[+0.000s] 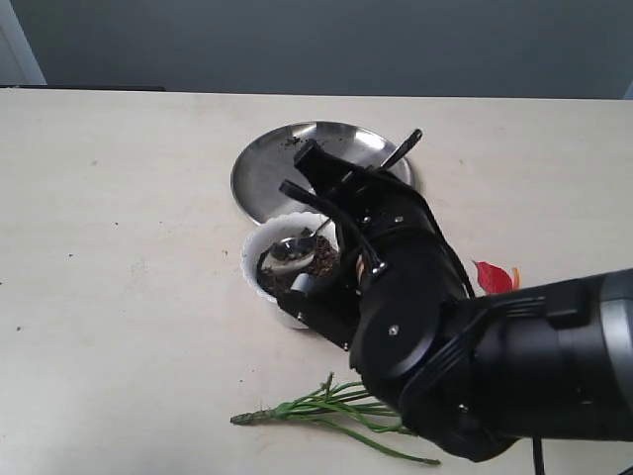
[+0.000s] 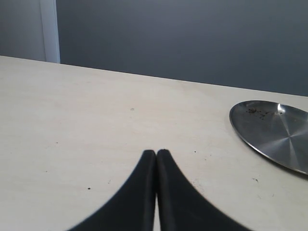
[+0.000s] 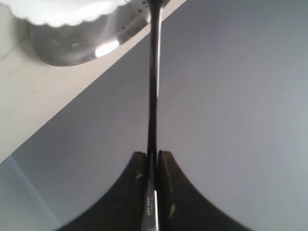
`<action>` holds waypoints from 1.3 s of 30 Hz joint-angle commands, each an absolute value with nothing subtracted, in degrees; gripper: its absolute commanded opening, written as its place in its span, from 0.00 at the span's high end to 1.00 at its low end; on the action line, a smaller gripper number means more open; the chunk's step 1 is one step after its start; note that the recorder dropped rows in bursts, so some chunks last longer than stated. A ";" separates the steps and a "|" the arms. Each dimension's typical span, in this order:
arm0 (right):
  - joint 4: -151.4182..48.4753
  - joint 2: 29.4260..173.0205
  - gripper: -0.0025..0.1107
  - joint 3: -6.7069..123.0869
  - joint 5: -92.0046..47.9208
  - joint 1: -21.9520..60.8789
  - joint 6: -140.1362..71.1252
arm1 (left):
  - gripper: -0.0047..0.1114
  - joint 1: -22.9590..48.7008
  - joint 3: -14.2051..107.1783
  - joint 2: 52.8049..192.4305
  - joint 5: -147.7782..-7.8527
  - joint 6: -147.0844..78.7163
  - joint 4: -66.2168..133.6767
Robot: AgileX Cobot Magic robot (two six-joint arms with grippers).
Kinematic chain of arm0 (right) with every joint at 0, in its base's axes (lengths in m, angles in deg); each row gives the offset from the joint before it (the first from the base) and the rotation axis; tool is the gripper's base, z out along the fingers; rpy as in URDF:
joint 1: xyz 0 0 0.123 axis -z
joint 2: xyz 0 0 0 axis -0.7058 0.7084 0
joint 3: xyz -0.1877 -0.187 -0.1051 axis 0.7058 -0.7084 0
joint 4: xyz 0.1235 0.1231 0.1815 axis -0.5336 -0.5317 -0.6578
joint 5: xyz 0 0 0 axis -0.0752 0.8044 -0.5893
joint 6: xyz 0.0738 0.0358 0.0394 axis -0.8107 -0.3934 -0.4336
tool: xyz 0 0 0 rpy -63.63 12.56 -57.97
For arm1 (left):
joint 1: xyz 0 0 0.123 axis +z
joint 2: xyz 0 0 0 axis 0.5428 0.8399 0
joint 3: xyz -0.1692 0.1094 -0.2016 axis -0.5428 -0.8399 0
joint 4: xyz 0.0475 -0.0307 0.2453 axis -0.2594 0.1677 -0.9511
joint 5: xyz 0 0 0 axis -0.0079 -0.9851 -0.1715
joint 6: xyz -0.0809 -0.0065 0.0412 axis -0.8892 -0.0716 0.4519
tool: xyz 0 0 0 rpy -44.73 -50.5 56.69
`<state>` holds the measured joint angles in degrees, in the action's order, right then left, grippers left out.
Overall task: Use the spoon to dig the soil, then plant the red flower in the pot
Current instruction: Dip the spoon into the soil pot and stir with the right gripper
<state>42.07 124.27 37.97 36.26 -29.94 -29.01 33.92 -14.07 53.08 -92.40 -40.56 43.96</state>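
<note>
The right jaws pinch the handle of the spoon (image 3: 153, 86), whose bowl lies on the soil (image 1: 322, 259) in the pot (image 1: 253, 259). The arm hides most of the red flower (image 1: 493, 277) (only a red tip and green stems show on the tabletop (image 1: 119, 247)). The left jaws are pressed together and empty, well away from the steel plate (image 2: 274, 130).

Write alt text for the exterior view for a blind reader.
A black robot arm holds a silver spoon with its bowl in a small white pot of dark soil on a pale table. A steel plate lies behind the pot; green stems and a red bloom lie near the arm.
</note>
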 commanded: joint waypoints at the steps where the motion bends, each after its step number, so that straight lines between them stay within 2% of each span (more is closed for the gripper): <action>1: 37.71 122.39 0.98 39.52 36.77 -30.06 -28.41 | 0.96 34.02 -14.21 52.80 -91.54 -40.62 43.87; 5: 24.38 123.02 0.98 39.92 34.09 -29.80 -15.41 | 0.96 34.02 -14.21 52.80 -91.54 -40.62 43.87; 14: 28.17 124.97 0.98 39.92 33.88 -27.08 -16.04 | 0.96 34.02 -14.21 52.80 -91.54 -40.62 43.87; 19: 35.89 124.97 0.98 39.92 34.63 -27.08 -25.01 | 0.96 34.02 -14.21 52.80 -91.54 -40.62 43.87; 26: 34.88 124.97 0.98 39.92 36.83 -27.08 -25.01 | 0.96 34.02 -14.21 52.80 -91.54 -40.62 43.87; 31: 30.24 125.22 0.98 39.92 31.33 -27.08 -24.77 | 0.96 34.02 -14.21 52.80 -91.54 -40.62 43.87; 39: 36.50 128.97 0.98 39.92 33.70 -27.08 -27.52 | 0.96 34.02 -14.21 52.80 -91.54 -40.62 43.87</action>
<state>35.11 128.41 39.85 33.00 -27.42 -26.80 33.92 -14.07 53.08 -92.40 -40.56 43.96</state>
